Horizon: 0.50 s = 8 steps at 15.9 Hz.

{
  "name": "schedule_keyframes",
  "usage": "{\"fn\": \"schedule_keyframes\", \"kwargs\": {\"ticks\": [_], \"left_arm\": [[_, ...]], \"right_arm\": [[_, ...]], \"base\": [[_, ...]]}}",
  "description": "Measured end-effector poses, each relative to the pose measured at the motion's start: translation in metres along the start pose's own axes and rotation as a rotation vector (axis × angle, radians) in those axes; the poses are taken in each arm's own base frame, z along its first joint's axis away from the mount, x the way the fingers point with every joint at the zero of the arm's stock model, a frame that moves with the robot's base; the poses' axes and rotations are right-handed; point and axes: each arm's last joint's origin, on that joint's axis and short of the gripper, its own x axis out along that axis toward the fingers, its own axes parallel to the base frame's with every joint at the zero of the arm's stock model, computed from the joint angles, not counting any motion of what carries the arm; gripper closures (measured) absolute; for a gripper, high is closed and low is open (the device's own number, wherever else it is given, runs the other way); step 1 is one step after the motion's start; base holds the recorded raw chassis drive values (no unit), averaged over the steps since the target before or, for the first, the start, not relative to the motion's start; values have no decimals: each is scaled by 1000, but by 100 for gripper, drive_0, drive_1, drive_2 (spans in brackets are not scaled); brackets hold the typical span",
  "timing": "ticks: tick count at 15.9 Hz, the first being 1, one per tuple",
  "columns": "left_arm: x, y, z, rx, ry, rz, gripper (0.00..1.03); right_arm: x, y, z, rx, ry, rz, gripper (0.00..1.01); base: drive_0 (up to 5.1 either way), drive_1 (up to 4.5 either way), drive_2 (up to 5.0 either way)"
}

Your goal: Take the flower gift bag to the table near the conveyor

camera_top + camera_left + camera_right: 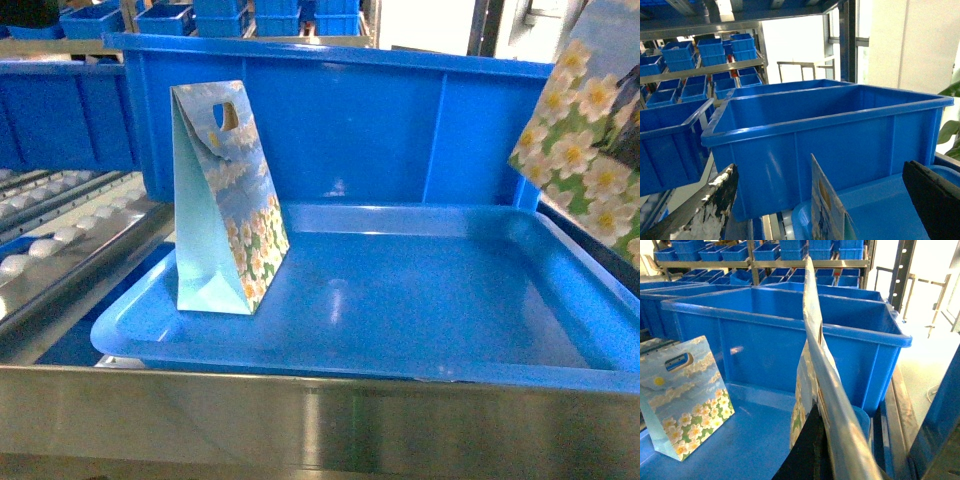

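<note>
So the right gripper (pixel 827 440) is clamped on a floral paper gift bag (pixel 810 370), black pads pinching its edge, and holds it up off the tray at the far right of the head view. The left gripper (pixel 820 200) sits with its fingers (pixel 715 200) spread wide apart, nothing between them but the top edge of a second floral paper gift bag (pixel 225 200). That one stands upright on the left part of a shallow blue plastic tray (pixel 400 300); nothing else lies in the tray. Behind it sits a deep blue plastic bin (pixel 830 125), which looks empty inside. The steel roller conveyor (pixel 50 230) runs along the left, and a shiny steel ledge (pixel 320 420) crosses the near edge.
</note>
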Motion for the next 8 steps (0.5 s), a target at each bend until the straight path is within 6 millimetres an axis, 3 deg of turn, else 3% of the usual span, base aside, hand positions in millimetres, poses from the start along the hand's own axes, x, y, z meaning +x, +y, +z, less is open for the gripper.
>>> {"fn": "schedule_keyframes", "kwargs": {"ticks": [8], "left_arm": [[0,0,0,0,0,0,5]], "right_arm": [[-83,-17,-5,-32,-128,-113,99]], "base": [[0,0,0]]}}
